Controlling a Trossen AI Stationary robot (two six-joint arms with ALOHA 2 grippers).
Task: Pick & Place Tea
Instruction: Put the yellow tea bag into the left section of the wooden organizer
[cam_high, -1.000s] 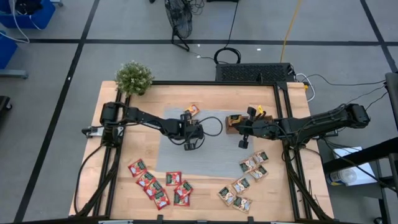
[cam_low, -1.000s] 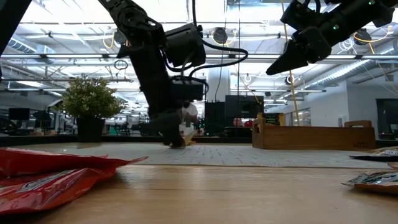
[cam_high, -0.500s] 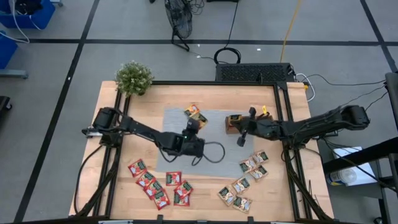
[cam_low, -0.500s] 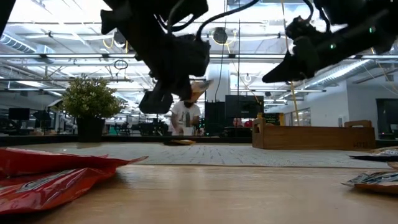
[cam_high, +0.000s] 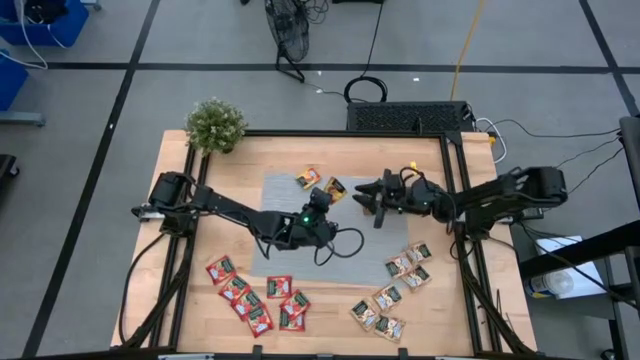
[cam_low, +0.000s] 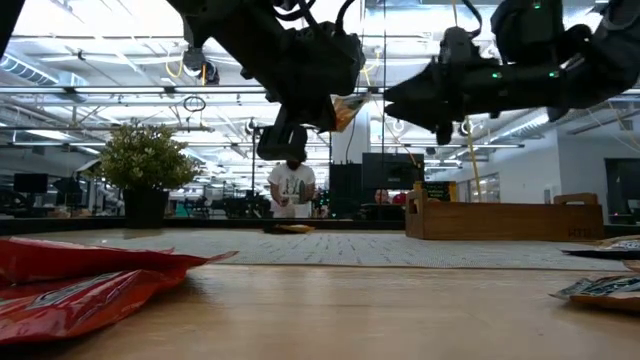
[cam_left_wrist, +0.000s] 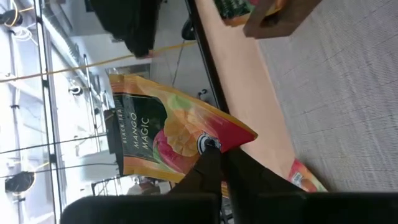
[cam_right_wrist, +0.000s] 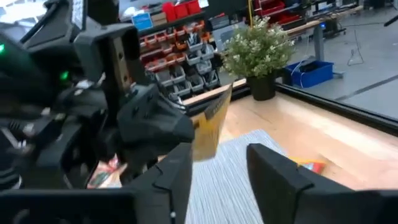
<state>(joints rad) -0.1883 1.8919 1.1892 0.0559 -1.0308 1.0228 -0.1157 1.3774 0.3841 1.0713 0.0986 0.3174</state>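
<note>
A pale wooden tabletop (cam_high: 215, 180) carries a ribbed grey woven mat (cam_high: 275, 235), the landmark here, lying at its middle. Above the mat, the dark jointed left arm reaches in from the left edge, its left tool (cam_high: 322, 199) pinched onto a corner of a flat, glossy orange-yellow sachet (cam_left_wrist: 163, 138) printed "Mango Magic", held well clear of the weave. Opposite, over the mat's right edge, the right tool (cam_high: 372, 198) hangs with its blunt black fingers (cam_right_wrist: 278, 175) spread apart, pointing toward the held packet and gripping nothing. A boxy brown wooden tray (cam_low: 500, 218) stands partly on the mat's far right corner, largely masked from above by the right arm. A second orange sachet (cam_high: 307, 178) lies flat on the mat's far edge. Crinkled red sachets (cam_high: 255, 298) are scattered off the mat's near-left side; pale-and-green ones (cam_high: 395, 285) off its near-right. A small bushy potted plant (cam_high: 215, 125) sits beyond the mat's far-left corner.
</note>
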